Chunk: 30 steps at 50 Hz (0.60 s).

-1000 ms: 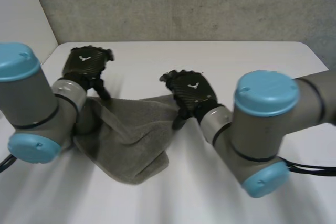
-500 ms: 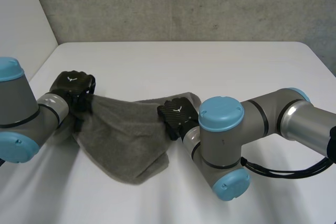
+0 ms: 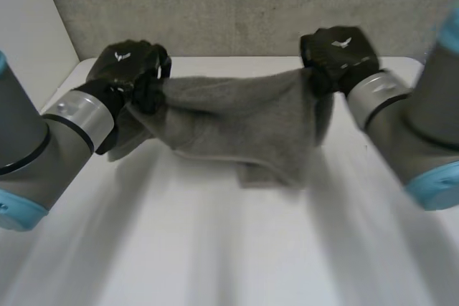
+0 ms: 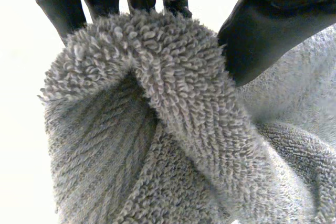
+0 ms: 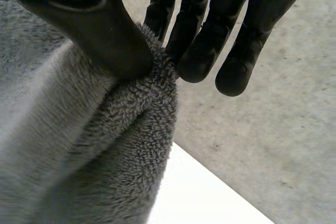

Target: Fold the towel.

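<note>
Grey looped-pile towel [image 3: 244, 123] is hanging stretched over the white desk [image 3: 215, 249] between the black left hand [image 3: 125, 69] and the black right hand [image 3: 337, 51] in the head view, while the left wrist view is showing the left thumb and fingers pinching one bunched top corner, and the right wrist view is showing the right pinching the other.

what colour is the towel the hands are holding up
Plain grey, looped terry with no pattern. The towel shows best in the left wrist view.
</note>
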{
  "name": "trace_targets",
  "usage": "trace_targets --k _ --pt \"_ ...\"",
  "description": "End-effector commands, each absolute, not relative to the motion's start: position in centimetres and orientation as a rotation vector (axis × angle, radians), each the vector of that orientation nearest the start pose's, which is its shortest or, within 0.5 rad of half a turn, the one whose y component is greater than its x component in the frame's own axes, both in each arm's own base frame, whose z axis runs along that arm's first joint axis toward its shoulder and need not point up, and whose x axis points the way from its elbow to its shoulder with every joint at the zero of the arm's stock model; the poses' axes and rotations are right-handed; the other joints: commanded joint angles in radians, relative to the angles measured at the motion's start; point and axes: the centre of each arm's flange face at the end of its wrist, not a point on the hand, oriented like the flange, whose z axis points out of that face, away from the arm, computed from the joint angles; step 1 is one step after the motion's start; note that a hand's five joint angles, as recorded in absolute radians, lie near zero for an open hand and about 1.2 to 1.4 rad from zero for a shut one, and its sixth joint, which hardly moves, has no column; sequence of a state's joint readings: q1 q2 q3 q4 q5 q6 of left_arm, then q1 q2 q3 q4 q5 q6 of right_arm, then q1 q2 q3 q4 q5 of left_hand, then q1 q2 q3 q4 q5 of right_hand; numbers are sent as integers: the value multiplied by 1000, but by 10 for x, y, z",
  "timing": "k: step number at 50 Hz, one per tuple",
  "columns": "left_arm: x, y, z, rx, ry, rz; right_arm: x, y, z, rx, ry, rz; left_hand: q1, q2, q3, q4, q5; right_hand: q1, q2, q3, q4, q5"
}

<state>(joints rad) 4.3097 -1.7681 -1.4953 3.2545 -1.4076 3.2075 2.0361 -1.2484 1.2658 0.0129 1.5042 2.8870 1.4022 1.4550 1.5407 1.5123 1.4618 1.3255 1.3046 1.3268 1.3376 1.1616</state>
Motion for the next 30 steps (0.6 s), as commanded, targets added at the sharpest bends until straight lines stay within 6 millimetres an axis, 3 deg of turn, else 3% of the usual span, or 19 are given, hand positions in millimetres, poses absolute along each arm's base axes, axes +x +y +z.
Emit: trace_targets --k 1,7,14,17,18,19,20,22,23,25,28,30 --pt "-273 -245 281 785 2510 -2364 276 -259 298 -974 2014 -1870 -6 -59 -144 -116 -240 71 92 69 59 60" --pt "-268 -235 261 810 2652 -2167 272 -241 291 -1155 2039 -1807 -6 -59 -144 -116 -240 71 92 69 59 60" --pt "-268 -241 248 808 2687 -2103 274 -243 288 -1223 2021 -1818 -6 -59 -144 -116 -240 71 92 69 59 60" --pt "-277 -264 221 829 2712 -2030 288 -265 258 -1240 2056 -1750 -6 -59 -144 -116 -240 71 92 69 59 60" --pt "-277 -264 221 829 2712 -2029 288 -265 258 -1240 2056 -1750 -6 -59 -144 -116 -240 71 92 69 59 60" --pt "-281 -272 209 852 2719 -1994 294 -275 241 -1248 2076 -1715 -6 -59 -144 -116 -240 71 92 69 59 60" --pt "-281 -272 209 852 2719 -1994 294 -275 241 -1249 2076 -1715 -6 -59 -144 -116 -240 71 92 69 59 60" --pt "-290 -288 184 925 2687 -1940 307 -290 206 -1270 2101 -1657 -6 -59 -144 -116 -240 71 92 69 59 60" --pt "-290 -288 184 925 2687 -1940 307 -290 206 -1270 2101 -1656 -6 -59 -144 -116 -240 71 92 69 59 60" --pt "-298 -310 165 994 2588 -1958 324 -304 172 -1290 2117 -1643 -6 -59 -144 -116 -240 71 92 69 59 60" --pt "-303 -321 157 1016 2523 -1984 330 -310 159 -1293 2131 -1660 -6 -59 -144 -116 -240 71 92 69 59 60" --pt "-309 -340 154 1004 2400 -2057 335 -328 148 -1235 2165 -1785 -6 -59 -144 -116 -240 71 92 69 59 60"
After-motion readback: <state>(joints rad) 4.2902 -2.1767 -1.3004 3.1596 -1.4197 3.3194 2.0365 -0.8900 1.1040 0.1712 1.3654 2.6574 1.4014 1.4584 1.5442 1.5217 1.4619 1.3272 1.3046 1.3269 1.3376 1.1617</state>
